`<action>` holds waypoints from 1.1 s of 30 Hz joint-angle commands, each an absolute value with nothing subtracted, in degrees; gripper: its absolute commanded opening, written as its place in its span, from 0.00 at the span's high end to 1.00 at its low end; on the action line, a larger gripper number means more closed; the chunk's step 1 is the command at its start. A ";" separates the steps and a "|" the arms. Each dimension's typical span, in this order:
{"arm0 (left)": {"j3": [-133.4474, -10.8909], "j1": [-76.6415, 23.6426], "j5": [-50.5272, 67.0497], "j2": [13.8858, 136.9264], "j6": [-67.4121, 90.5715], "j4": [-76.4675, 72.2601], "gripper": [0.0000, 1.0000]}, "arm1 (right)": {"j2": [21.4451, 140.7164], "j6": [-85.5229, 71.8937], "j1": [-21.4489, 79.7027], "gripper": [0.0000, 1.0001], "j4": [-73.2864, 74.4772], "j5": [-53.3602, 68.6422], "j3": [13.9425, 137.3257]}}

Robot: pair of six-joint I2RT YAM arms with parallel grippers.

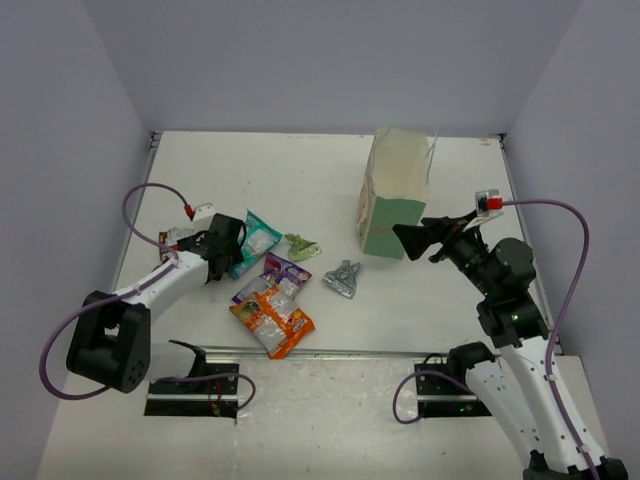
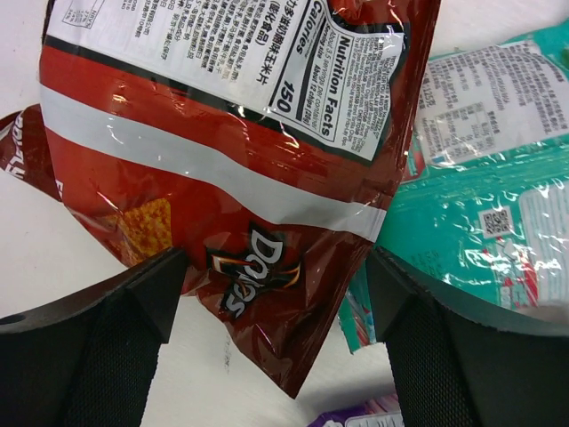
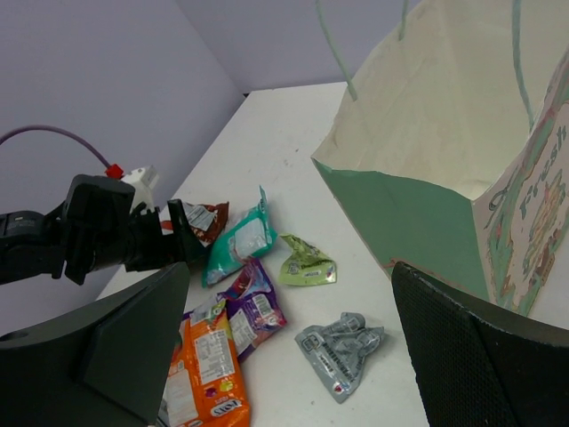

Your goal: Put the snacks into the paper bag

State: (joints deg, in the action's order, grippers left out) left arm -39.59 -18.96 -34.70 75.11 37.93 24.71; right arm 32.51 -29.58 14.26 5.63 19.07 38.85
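The red packet (image 2: 222, 178) lies on the desk (image 1: 300, 170) directly between the fingers of the left tool (image 2: 277, 294). In the left wrist view these stand spread wide at 9 and 3 o'clock, with the packet's lower corner pointing to 6 o'clock. Its long axis is judged to run roughly from 12 to 6 o'clock, across the line on which the fingers would close. Whether the pads already touch the foil cannot be told. The packet's upper end is cut off in that view, and in the top view it is partly hidden under the tool. The teal packet (image 1: 257, 238) is overlapped by the red one at 3 o'clock. The purple packet (image 1: 275, 275), orange packet (image 1: 272, 320), green packet (image 1: 302, 245) and silver packet (image 1: 343, 278) lie spread between 3 and 5 o'clock of the left tool. All six snacks are thus seen on the desk, none bagged. The paper bag (image 1: 395, 195) stands well apart, between 2 and 3 o'clock of the left tool. The right tool (image 1: 405, 238) is held just beside its near wall, spread and empty. The bag's floor is not visible.
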 commanded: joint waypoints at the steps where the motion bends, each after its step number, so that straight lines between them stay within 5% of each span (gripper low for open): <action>1: -39.11 -17.40 -37.71 76.11 40.07 20.39 0.12 | 32.96 -29.27 14.50 0.01 5.45 20.13 40.34; 8: -39.29 -17.23 -38.50 76.73 40.08 19.95 0.13 | 33.49 -29.44 14.50 0.01 5.54 20.30 40.61; 12: -39.20 -17.23 -37.88 77.17 39.64 19.07 0.34 | 33.49 -29.44 14.59 0.01 5.54 20.30 40.61; 15: -39.29 -17.23 -35.95 77.43 39.29 18.98 0.40 | 33.49 -29.53 14.59 0.01 5.62 20.39 40.69; 18: -39.38 -17.23 -31.04 77.17 38.76 19.42 0.35 | 33.40 -29.53 14.50 0.01 5.89 20.39 40.87; 23: -39.46 -17.23 -26.45 74.97 38.67 21.70 0.08 | 32.43 -29.53 14.50 0.01 5.10 20.04 40.26; 28: -41.04 -17.23 -25.94 75.23 37.00 23.64 0.07 | 32.96 -29.71 14.59 0.01 4.92 20.39 40.17; 30: -41.48 -17.14 -24.62 75.93 36.12 23.73 0.16 | 32.96 -29.71 14.50 0.01 4.83 20.22 40.08; 33: -41.57 -17.23 -23.56 77.34 35.86 23.38 0.48 | 32.87 -29.79 14.59 0.01 4.66 20.04 39.90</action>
State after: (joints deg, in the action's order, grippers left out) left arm -39.62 -17.63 -25.43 76.42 37.17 23.20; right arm 32.97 -29.61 14.26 6.00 19.09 38.87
